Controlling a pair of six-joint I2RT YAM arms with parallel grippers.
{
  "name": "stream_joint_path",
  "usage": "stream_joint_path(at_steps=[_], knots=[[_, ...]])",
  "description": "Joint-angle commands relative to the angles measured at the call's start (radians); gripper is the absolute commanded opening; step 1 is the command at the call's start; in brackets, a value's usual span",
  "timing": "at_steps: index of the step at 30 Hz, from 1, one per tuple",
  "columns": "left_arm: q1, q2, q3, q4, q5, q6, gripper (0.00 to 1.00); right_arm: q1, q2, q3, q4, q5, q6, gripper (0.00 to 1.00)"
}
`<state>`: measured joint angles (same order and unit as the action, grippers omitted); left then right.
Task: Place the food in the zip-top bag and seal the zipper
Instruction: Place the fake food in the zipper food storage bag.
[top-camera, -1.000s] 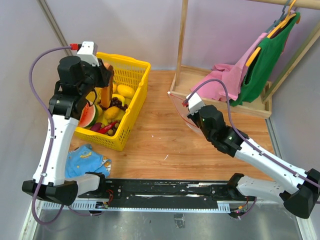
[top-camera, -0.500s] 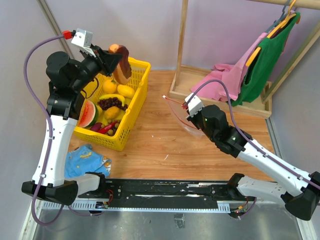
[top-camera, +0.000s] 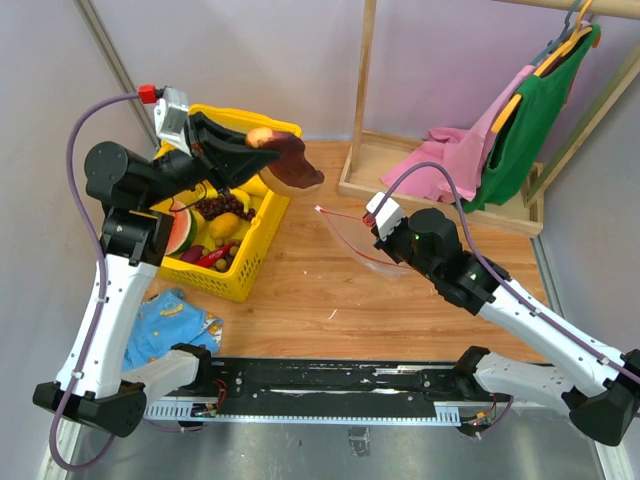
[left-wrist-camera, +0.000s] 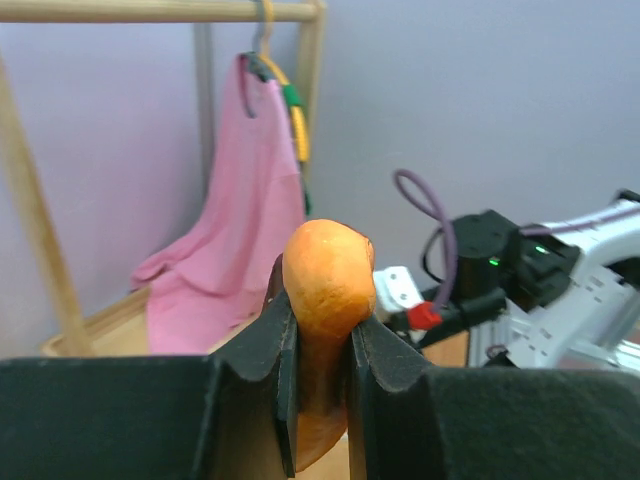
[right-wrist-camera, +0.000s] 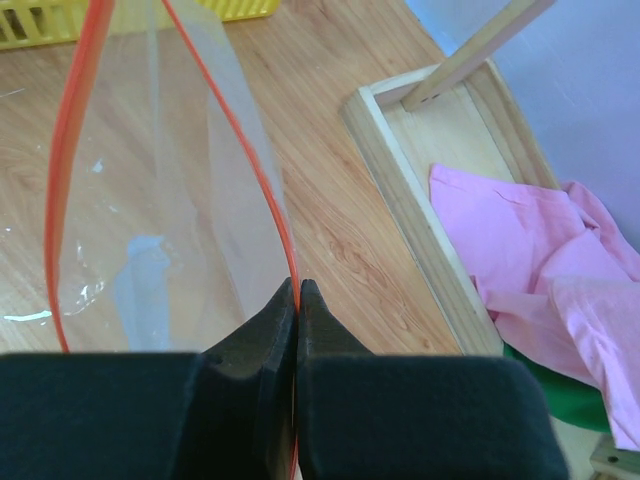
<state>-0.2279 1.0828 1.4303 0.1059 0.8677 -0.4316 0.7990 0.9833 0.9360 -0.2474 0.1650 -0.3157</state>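
Note:
My left gripper (top-camera: 268, 152) (left-wrist-camera: 322, 300) is shut on an orange and dark brown piece of food (top-camera: 290, 163) (left-wrist-camera: 328, 275), held in the air past the right rim of the yellow basket (top-camera: 262, 235). More food lies in the basket: a watermelon wedge (top-camera: 180, 232), dark grapes (top-camera: 225, 205) and yellow fruits. My right gripper (top-camera: 378, 228) (right-wrist-camera: 298, 287) is shut on the red zipper (right-wrist-camera: 72, 160) of the clear zip-top bag (top-camera: 355, 245) (right-wrist-camera: 160, 230). The bag's mouth gapes open toward the basket, a short way right of and below the held food.
A wooden rack base (top-camera: 440, 200) (right-wrist-camera: 420, 210) stands behind the bag, with pink cloth (top-camera: 455, 150) (right-wrist-camera: 540, 240) and a green garment (top-camera: 530, 120) on it. A blue cloth (top-camera: 175, 320) lies in front of the basket. Rack posts rise at the back.
The left arm lifted the food out of the basket and swung it right, toward the bag. The right gripper shifted the bag slightly left and nearer, with its mouth turned toward the basket.

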Motion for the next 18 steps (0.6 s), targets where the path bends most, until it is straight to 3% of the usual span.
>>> stream_joint_path(at_steps=[1,18], knots=[[-0.049,-0.029,-0.052,0.149,0.154,-0.059,0.00,-0.025,-0.012,0.024,-0.003,-0.086,-0.020,0.01],[-0.190,-0.010,-0.132,0.230,0.303,-0.064,0.00,-0.028,0.022,0.038,-0.008,-0.181,-0.019,0.01]])
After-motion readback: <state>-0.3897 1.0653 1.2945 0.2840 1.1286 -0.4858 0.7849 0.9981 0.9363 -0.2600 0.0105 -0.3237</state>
